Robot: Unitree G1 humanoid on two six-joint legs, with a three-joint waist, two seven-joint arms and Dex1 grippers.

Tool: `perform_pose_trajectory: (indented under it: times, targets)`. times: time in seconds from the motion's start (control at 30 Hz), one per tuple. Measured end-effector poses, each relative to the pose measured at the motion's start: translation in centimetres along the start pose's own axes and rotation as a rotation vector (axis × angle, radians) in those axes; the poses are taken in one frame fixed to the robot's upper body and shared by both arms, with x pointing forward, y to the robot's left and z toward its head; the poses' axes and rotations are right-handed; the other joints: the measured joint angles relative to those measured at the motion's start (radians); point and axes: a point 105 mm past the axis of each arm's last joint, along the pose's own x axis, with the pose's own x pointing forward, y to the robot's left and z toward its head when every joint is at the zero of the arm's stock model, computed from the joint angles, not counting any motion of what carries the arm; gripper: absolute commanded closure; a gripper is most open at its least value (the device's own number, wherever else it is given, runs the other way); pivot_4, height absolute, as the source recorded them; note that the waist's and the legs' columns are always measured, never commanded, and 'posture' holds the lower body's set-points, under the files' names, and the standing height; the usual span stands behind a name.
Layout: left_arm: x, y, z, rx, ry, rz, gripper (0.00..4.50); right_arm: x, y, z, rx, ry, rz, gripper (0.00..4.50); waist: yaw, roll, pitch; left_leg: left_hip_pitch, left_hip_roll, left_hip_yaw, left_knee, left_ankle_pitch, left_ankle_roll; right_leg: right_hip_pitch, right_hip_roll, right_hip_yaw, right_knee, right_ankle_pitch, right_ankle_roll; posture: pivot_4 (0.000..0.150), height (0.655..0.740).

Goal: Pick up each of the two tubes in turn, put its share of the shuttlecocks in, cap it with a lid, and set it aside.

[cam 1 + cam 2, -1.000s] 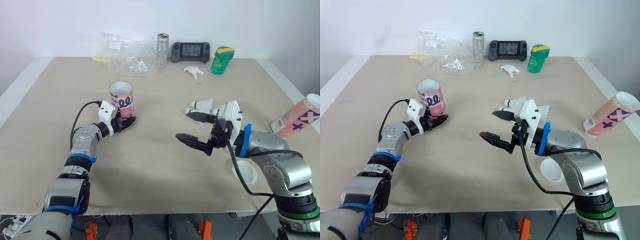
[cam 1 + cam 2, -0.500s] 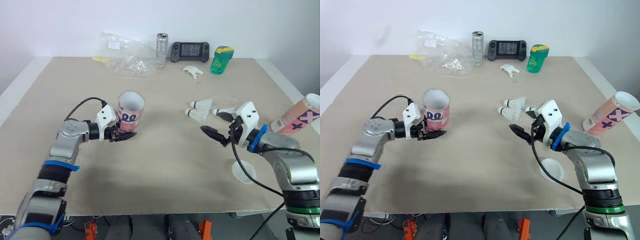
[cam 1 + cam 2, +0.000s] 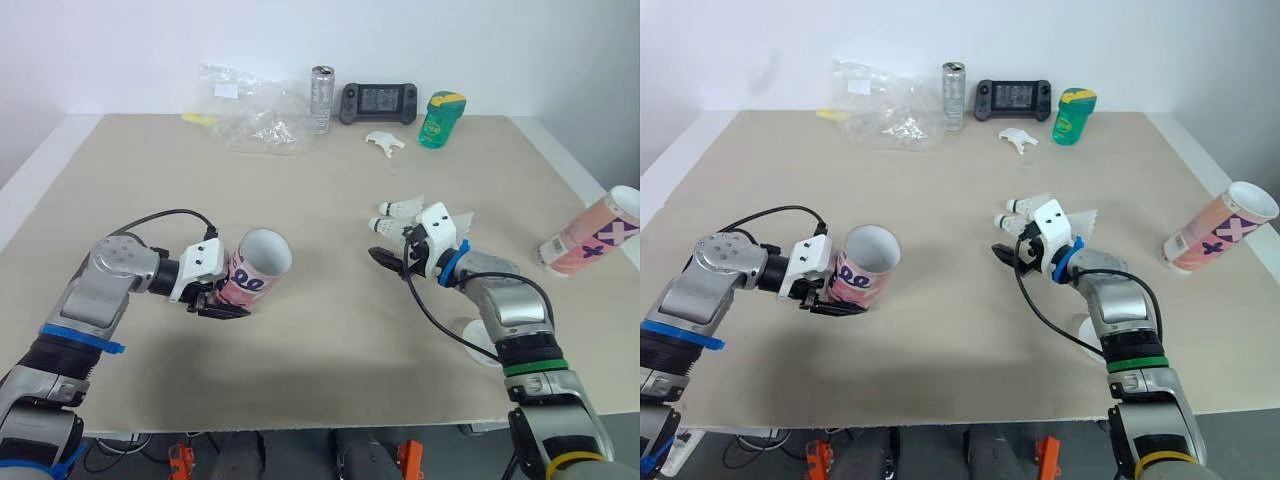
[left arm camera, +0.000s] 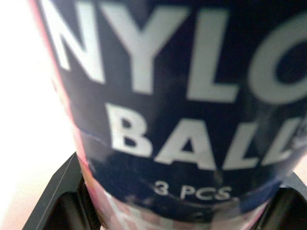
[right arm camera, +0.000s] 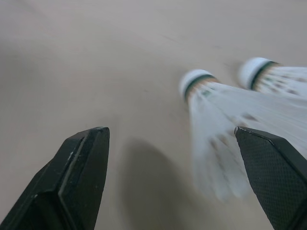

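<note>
A pink tube (image 3: 252,276) with an open white mouth is tilted above the table, and my left gripper (image 3: 213,297) is shut on its lower end. Its dark label (image 4: 182,96) sits between the fingers (image 4: 62,203) in the left wrist view. Two white shuttlecocks (image 3: 398,218) lie side by side at centre right, corks (image 5: 195,79) pointing left. My right gripper (image 3: 390,244) stands open just beside them, its fingers (image 5: 82,177) spread either side of the nearer one. The second pink tube (image 3: 592,234) lies tilted at the right edge. A white lid (image 3: 1087,331) lies under my right forearm.
Along the far edge stand a crumpled plastic bag (image 3: 252,116), a metal can (image 3: 324,98), a game controller (image 3: 380,101) and a green bottle (image 3: 441,120). A small white piece (image 3: 387,142) lies in front of the controller.
My left gripper has drawn the tube nearer and tipped its mouth to the right. My right gripper has swung back over to the shuttlecocks, still open.
</note>
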Motion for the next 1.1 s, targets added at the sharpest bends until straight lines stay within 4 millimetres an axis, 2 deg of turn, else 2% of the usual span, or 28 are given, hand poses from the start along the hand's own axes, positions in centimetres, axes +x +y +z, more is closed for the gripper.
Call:
perform_pose_trajectory:
  times: [0.1,0.17,0.2,0.3,0.33,0.43,0.5,0.63,0.7,0.73,0.83,0.97,1.1]
  targets:
    - [-0.4,-0.8,-0.2,-0.018,0.016,-0.040,1.42,0.6,-0.2,-0.2,-0.016,0.018,-0.004,2.13,-0.001,0.000,0.000,0.000,0.000,0.000,0.000,0.000,0.000,0.000,0.000,0.000,0.000,0.000,0.000,0.150,0.7236]
    - [-0.6,-1.0,-0.3,-0.028,0.021,-0.049,1.42,0.7,-0.3,-0.2,-0.019,0.019,-0.007,2.59,-0.001,0.000,0.000,0.000,0.000,0.000,0.000,0.000,0.000,-0.001,0.000,0.000,0.000,0.000,0.000,0.150,0.7236]
    - [-0.6,-1.2,-0.3,-0.031,0.023,-0.057,1.42,0.8,-0.3,-0.3,-0.021,0.021,-0.009,2.99,-0.001,0.000,0.000,0.000,0.000,0.000,0.000,0.000,0.000,-0.001,0.000,0.000,0.001,0.000,0.000,0.150,0.7236]
    - [-0.7,-1.4,-0.3,-0.030,0.027,-0.065,1.42,0.8,-0.4,-0.3,-0.030,0.018,-0.011,4.35,-0.001,0.000,0.000,0.000,0.000,0.000,0.000,0.000,0.000,-0.001,0.000,0.000,0.001,0.000,0.000,0.150,0.7236]
    - [-0.7,-1.5,-0.3,-0.030,0.028,-0.068,1.42,0.8,-0.4,-0.2,-0.035,0.016,-0.011,4.47,-0.001,0.000,0.000,0.000,0.000,0.000,0.000,0.000,0.000,-0.001,0.000,0.000,0.001,0.000,0.000,0.150,0.7236]
    - [-0.7,-1.6,-0.3,-0.035,0.025,-0.071,1.42,0.7,-0.3,0.0,-0.048,0.008,-0.006,4.47,-0.001,0.000,0.000,0.000,0.000,0.000,0.000,0.000,0.000,-0.001,0.000,0.000,0.001,0.000,0.000,0.150,0.7236]
    - [-0.7,-1.6,-0.4,-0.037,0.027,-0.072,1.42,0.6,0.5,0.8,-0.080,-0.018,0.030,4.47,-0.001,0.000,0.000,0.000,0.000,0.000,0.000,0.000,0.000,-0.001,0.000,0.000,0.001,0.000,0.000,0.150,0.7236]
    - [-0.7,-1.7,-0.4,-0.035,0.030,-0.082,1.42,-0.3,3.1,4.0,-0.182,-0.127,0.153,4.47,-0.001,0.000,0.000,0.000,0.000,0.000,-0.001,0.000,0.000,-0.001,0.000,0.000,0.001,-0.001,0.000,0.150,0.7236]
    - [-0.7,-1.8,-0.3,-0.035,0.030,-0.098,1.42,-1.9,5.6,6.3,-0.311,-0.184,0.310,4.47,0.001,0.003,0.001,-0.002,0.000,0.000,0.000,0.000,0.000,-0.003,0.000,0.000,0.001,-0.001,0.000,0.150,0.7236]
    - [-0.7,-1.8,-0.3,-0.036,0.033,-0.107,1.42,-3.4,8.1,8.3,-0.417,-0.240,0.442,4.47,0.002,0.003,0.002,-0.003,0.000,0.000,-0.001,0.000,0.000,-0.004,0.000,0.000,0.002,-0.001,0.000,0.150,0.7236]
    - [-0.8,-1.6,-0.4,-0.054,0.034,-0.116,1.42,-5.1,11.6,10.6,-0.600,-0.283,0.635,4.47,0.001,0.003,0.001,-0.002,0.001,0.000,0.000,-0.001,0.001,-0.004,0.001,0.000,0.002,-0.001,-0.001,0.150,0.7236]
    - [-0.6,-1.4,-0.3,-0.059,0.040,-0.139,1.42,-5.3,12.9,12.0,-0.717,-0.299,0.705,4.47,0.002,0.003,0.001,-0.002,0.001,0.000,0.002,-0.001,0.001,-0.004,0.001,-0.001,0.005,-0.001,-0.002,0.150,0.7236]
    - [-0.5,-1.1,-0.1,-0.054,0.060,-0.174,1.42,-4.5,13.9,13.4,-0.861,-0.284,0.787,4.47,0.002,0.003,0.001,-0.001,0.001,0.001,0.003,0.000,0.001,-0.006,0.000,-0.001,0.009,-0.002,-0.003,0.150,0.7236]
